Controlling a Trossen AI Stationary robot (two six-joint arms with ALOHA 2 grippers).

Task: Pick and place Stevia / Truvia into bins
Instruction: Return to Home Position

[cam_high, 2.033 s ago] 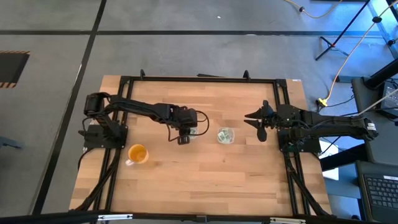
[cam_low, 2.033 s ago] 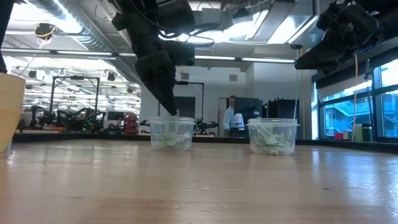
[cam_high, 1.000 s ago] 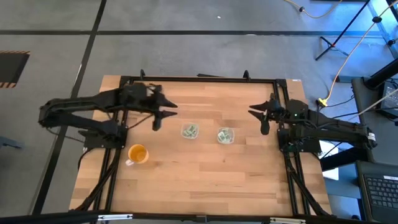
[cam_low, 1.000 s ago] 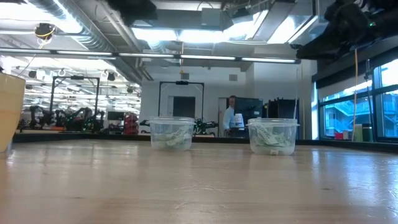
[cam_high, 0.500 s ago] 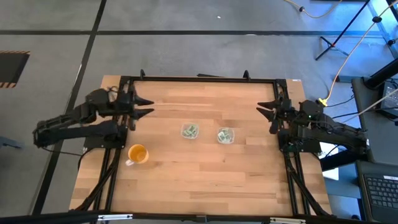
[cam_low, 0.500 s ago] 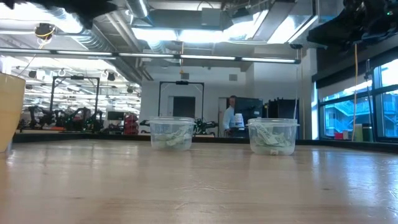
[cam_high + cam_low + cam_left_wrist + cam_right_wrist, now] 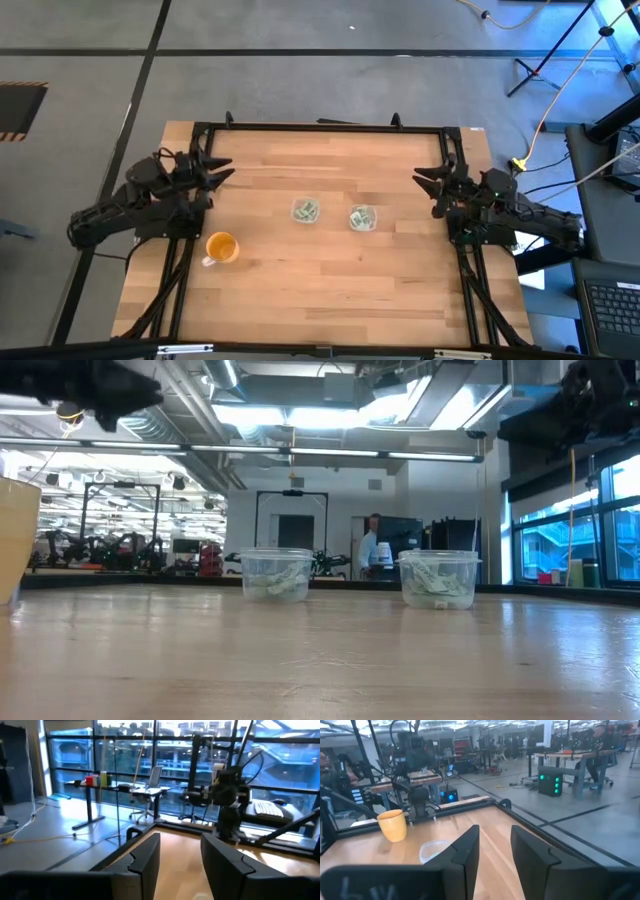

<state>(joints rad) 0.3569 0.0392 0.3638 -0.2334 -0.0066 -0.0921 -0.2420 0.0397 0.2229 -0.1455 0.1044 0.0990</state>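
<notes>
Two clear bins stand on their bases mid-table, the left bin [image 7: 306, 210] [image 7: 276, 573] and the right bin [image 7: 363, 218] [image 7: 439, 579]. Green-and-white Stevia packets [image 7: 307, 208] [image 7: 432, 582] lie inside both. My left gripper [image 7: 224, 169] [image 7: 180, 855] hovers open at the table's far left corner, pointing level across the table, with nothing between its fingers. My right gripper [image 7: 424, 179] [image 7: 495, 845] hovers open at the right edge, pointing level toward the bins, also empty.
An orange cup [image 7: 221, 246] [image 7: 394, 825] stands near the left edge, in front of the left arm's base. A black frame [image 7: 320, 127] runs around the table. Bare wood lies all around the bins. A person [image 7: 370, 545] stands far off in the room.
My left gripper has drawn back from beside the left bin toward the table's left edge, rising and tipping to point level across the table. My right gripper has pulled back a little toward the right edge. Both have stayed open. The bins have not moved.
</notes>
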